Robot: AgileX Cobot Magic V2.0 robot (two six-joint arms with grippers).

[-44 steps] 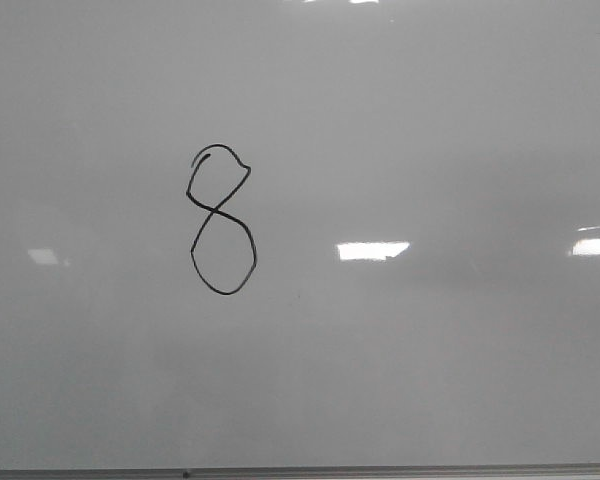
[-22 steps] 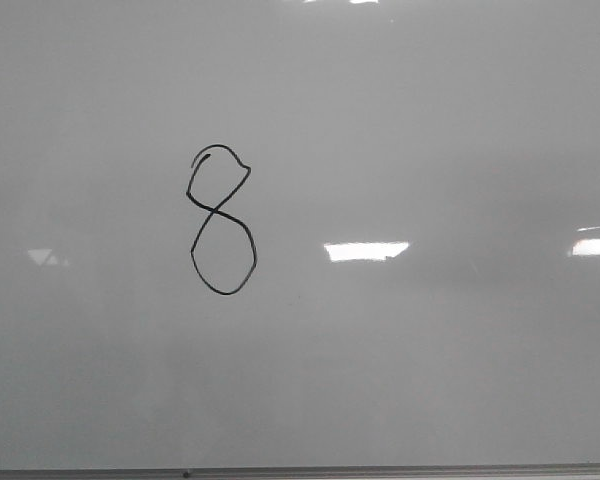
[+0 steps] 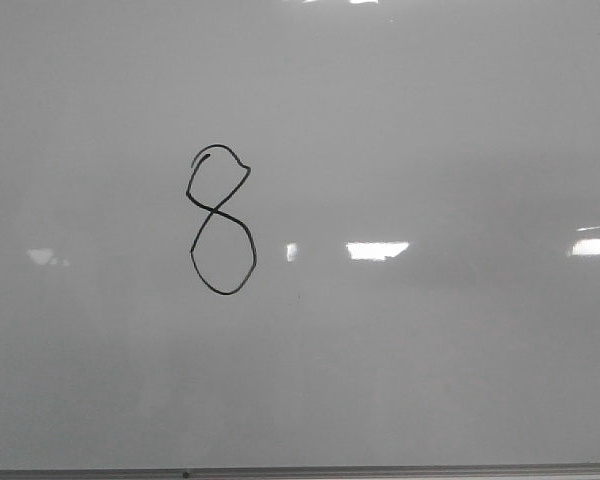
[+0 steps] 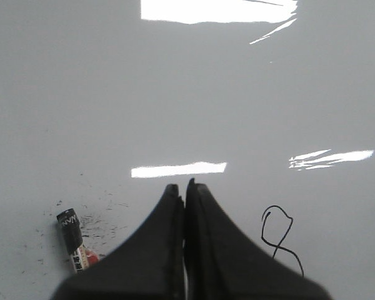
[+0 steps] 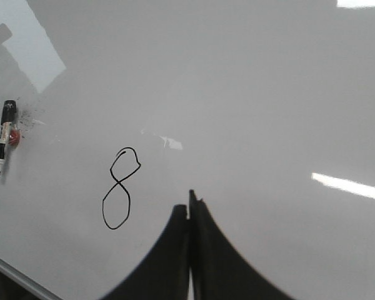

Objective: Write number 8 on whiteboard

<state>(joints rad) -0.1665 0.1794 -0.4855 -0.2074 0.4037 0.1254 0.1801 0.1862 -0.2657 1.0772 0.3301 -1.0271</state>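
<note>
1 black 8 (image 3: 221,220) is seen drawn in thin marker line on the whiteboard (image 3: 430,120), left of centre in the front view. Its upper loop is small and angular, with a short stray stroke at 11 o'clock; its lower loop is larger and oval, and the strokes are crossed at the waist. The board is glossy pale grey, marked by bright rectangular reflections, and edged by a thin grey strip along the bottom. 1 marker (image 5: 4,136) is seen lying on the board, well apart from the 8, among faint black specks. 2 grippers are counted: the left gripper (image 4: 185,185) and the right gripper (image 5: 188,206) are both pressed closed, with nothing held.
</note>
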